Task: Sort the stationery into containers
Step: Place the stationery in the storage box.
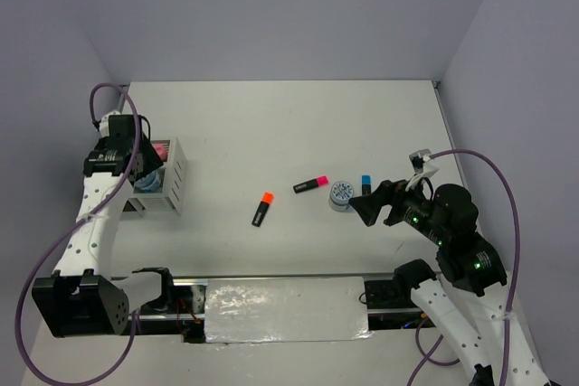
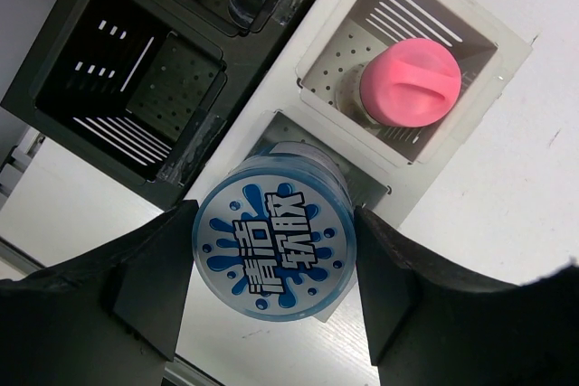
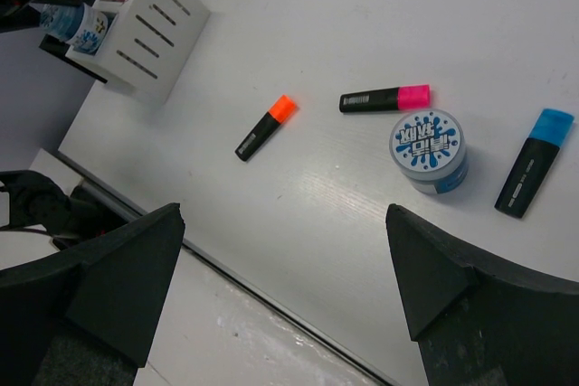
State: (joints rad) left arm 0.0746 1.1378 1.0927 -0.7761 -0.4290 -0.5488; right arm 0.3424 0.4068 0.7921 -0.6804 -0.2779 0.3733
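White worktop (image 1: 271, 124), smooth, enclosed on three sides by plain pale lilac-grey walls (image 1: 271, 15); soft, even lighting.

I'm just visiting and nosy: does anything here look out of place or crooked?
Nothing spilled or broken. The round tin in the left hand looks tilted over its white box compartment, not seated, beside the pink jar. An orange highlighter, pink highlighter, blue highlighter and second tin lie loose on the table.

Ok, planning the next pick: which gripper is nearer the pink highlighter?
Right. The right gripper hovers just right of the pink highlighter, past the loose tin; the left gripper is far left at the white box, gripping a second tin.
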